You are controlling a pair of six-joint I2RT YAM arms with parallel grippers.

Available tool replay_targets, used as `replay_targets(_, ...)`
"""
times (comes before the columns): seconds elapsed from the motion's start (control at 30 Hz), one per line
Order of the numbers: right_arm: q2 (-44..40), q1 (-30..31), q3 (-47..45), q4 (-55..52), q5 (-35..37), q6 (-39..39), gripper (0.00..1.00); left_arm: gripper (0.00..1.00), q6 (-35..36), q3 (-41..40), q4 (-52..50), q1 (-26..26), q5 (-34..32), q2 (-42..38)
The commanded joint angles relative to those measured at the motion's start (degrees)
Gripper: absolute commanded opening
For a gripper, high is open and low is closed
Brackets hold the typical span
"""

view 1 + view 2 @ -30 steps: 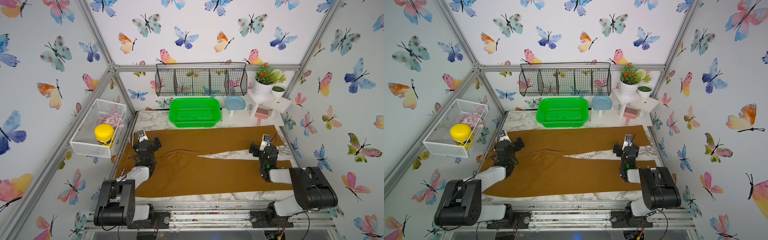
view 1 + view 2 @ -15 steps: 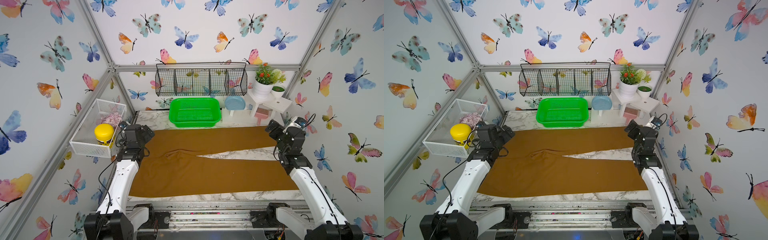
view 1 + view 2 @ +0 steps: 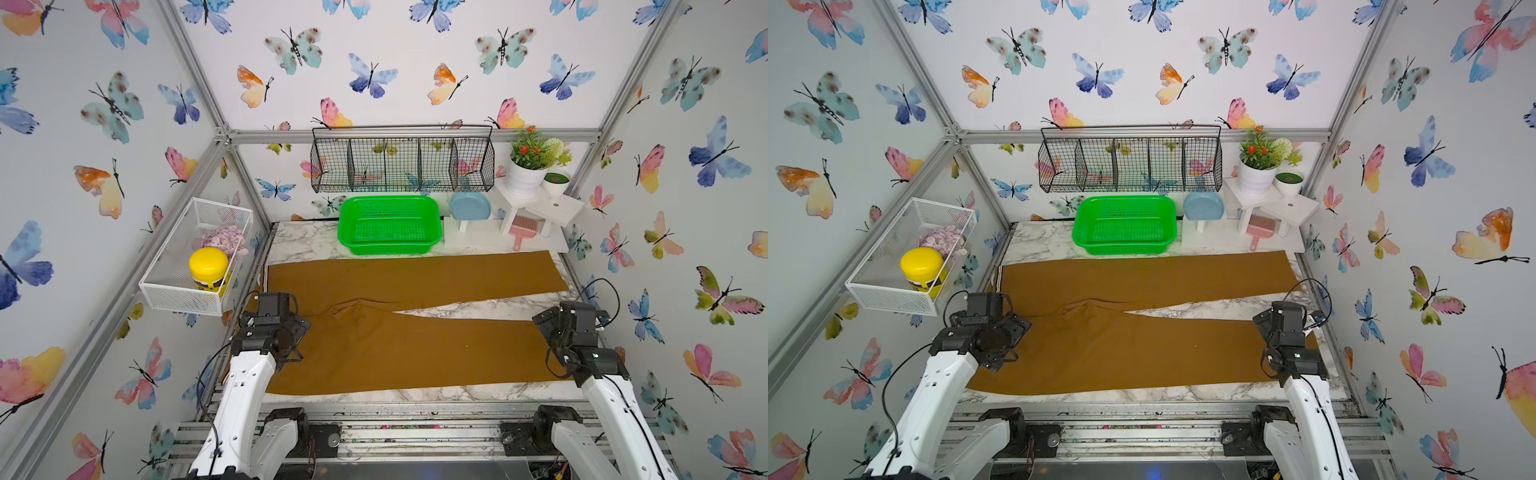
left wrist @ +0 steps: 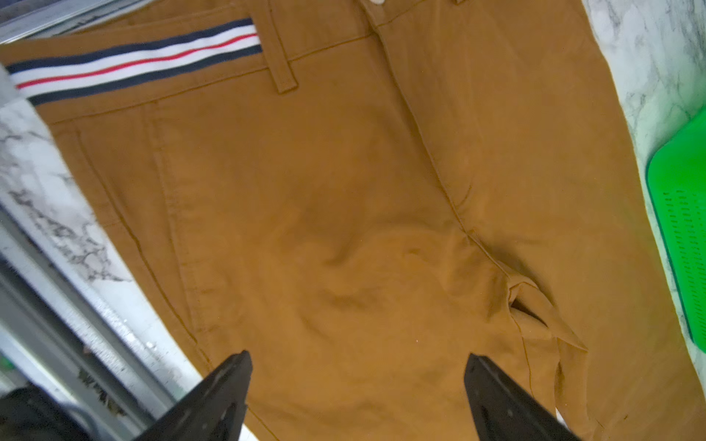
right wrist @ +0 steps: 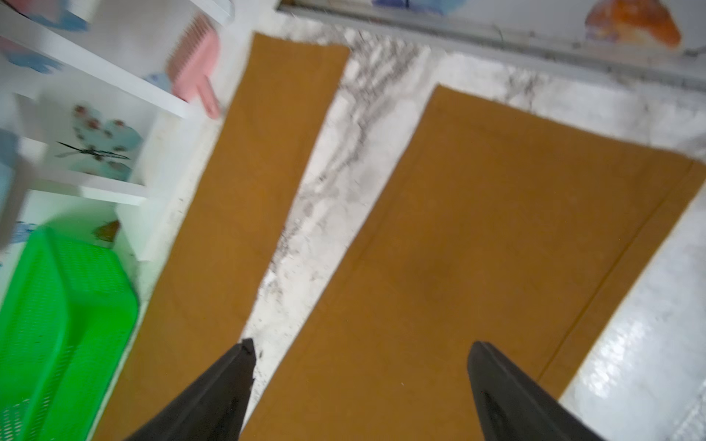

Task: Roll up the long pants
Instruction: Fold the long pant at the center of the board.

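1. Left pincer (image 4: 358, 357): jaws spread wide, nothing between them. It hangs above the seat of the long pants (image 4: 344, 191), at the left end of the desk (image 3: 478, 307), clear of the cloth.
2. Right pincer (image 5: 363, 343): jaws likewise spread and empty. It hangs above the right end of the garment, with one fingertip (image 5: 240, 359) over the bare marble between the legs and its mate over the near leg (image 5: 477, 229).
3. Long pants, seen in both top views (image 3: 415, 345) (image 3: 1142, 345): mustard-brown, lying flat and unrolled on the marble desk, waist to the left and hems to the right.
4. Waistband (image 4: 137, 61): striped in navy, white and red, at the left edge of the desk; a belt loop (image 4: 282, 57) crosses it.
5. Far leg (image 3: 415, 276) and near leg (image 3: 436, 353): joined at the left and parted toward the right, with a wedge of bare marble between them.
6. Crotch fold (image 4: 527, 301): a small pucker of cloth where the legs meet.
7. Green basket (image 3: 388, 224): on the desk just beyond the far leg.
8. White mesh bin (image 3: 166, 291): on the left wall, holding a yellow-lidded jar (image 3: 208, 266).
9. Black wire rack (image 3: 401, 162) and potted plant (image 3: 528, 166): at the far wall, well apart from the pants.
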Motion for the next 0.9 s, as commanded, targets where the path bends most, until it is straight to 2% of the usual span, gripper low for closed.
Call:
replay_targets(0.0,2.6,-1.9,-3.0,-5.0,-6.4,4.6,0.88,0.93,-3.4,1.3,-9.4,-0.1,-2.4,-2.7)
replay_targets(0.13,4.9,-6.0,-6.0,-2.6,-15.0,3.6,0.87,0.93,-4.2,-1.2,-10.7,-0.2,-2.0,-4.4)
replay_targets(0.23,7.3,-7.3,-8.0,0.0,-19.8,3.0,0.81,0.93,-5.0,-3.8,-9.9,-0.2,-0.7,-4.7)
replay_targets(0.37,9.0,-7.5,-7.0,-2.2,-20.0,1.0,0.74,0.93,-5.4,-5.4,-9.1,-0.2,0.9,-4.6)
replay_targets(0.53,9.2,-7.6,-7.9,-4.0,-20.4,0.0,0.69,0.93,-6.7,-6.6,-9.8,-0.2,-0.7,-4.5)
replay_targets(0.7,10.3,-7.7,-10.7,-2.3,-24.3,0.9,0.46,0.94,-7.4,-6.4,-11.4,-0.2,-2.3,-4.7)
replay_targets(0.77,10.4,-7.7,-11.2,-2.1,-24.5,0.3,0.41,0.94,-7.5,-6.2,-11.7,-0.2,-3.0,-4.8)
replay_targets(0.87,10.7,-7.7,-11.9,-1.3,-24.7,0.5,0.41,0.94,-7.7,-6.7,-11.5,-0.2,-3.1,-4.8)
